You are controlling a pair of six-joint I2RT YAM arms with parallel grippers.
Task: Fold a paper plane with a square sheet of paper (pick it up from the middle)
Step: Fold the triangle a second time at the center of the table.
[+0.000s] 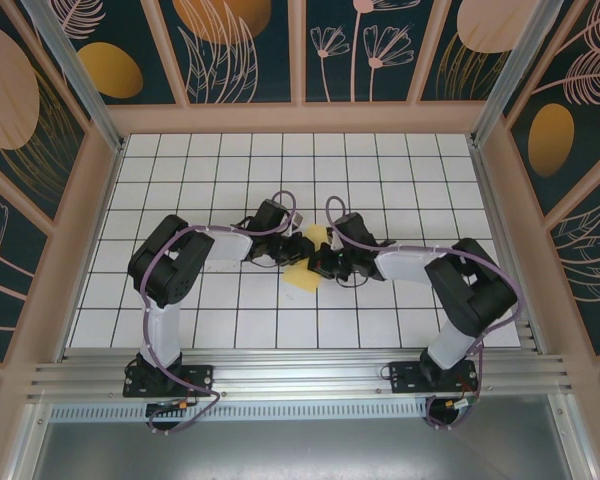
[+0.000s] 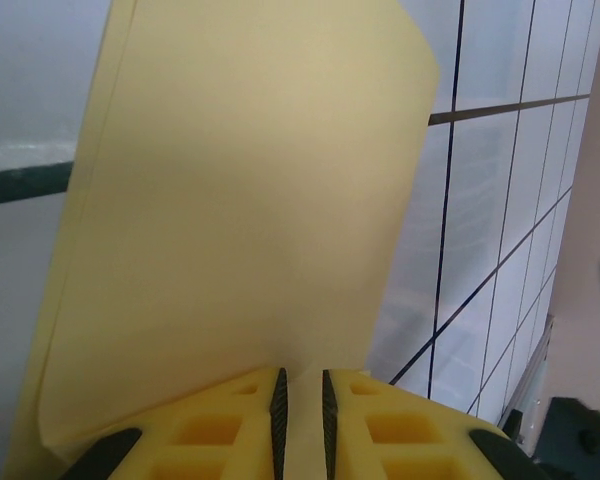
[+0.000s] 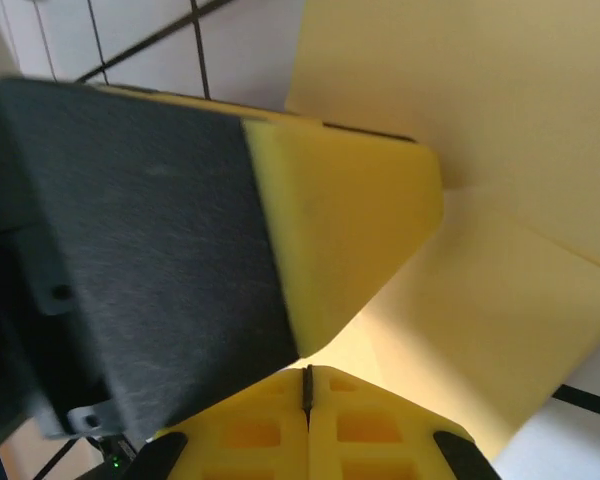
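Only the right gripper (image 3: 308, 374) pinches the yellow paper (image 2: 240, 200)

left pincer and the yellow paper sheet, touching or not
Touching. The left wrist view shows the thin yellow square sheet of paper running down to the fingertips of the left pincer, against them but not pinched.

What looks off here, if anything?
Nothing torn or dropped. The square sheet of paper stands bowed and part-folded, pinched by the right gripper; expected mid-fold.
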